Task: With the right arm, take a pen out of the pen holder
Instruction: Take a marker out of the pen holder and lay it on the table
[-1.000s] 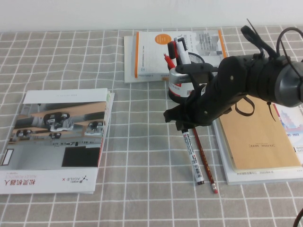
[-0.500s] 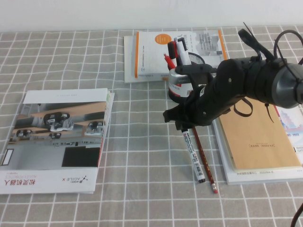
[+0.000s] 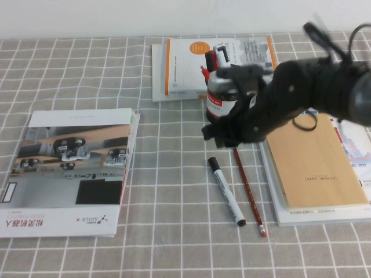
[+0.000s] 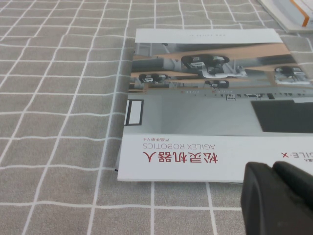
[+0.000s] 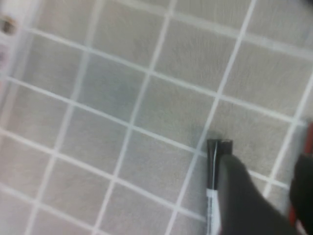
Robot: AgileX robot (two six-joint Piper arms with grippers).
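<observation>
One checked bench (image 3: 174,174) | booklet (image 4: 205,98) flat, left gripper (image 4: 279,196) low short of its near edge, jaws together | right gripper (image 3: 222,136) parted, empty, just in front of pen holder (image 3: 220,95) | pen (image 3: 226,191) lying on bench beside pencil (image 3: 249,194), clear of gripper

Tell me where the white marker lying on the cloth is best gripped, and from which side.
Grip the white marker mid-barrel, coming straight down with the jaws across its width. It lies flat, and the pencil lies alongside but apart, leaving finger room. The right gripper hovers open near its black cap; the left gripper is parked by the brochure.
</observation>
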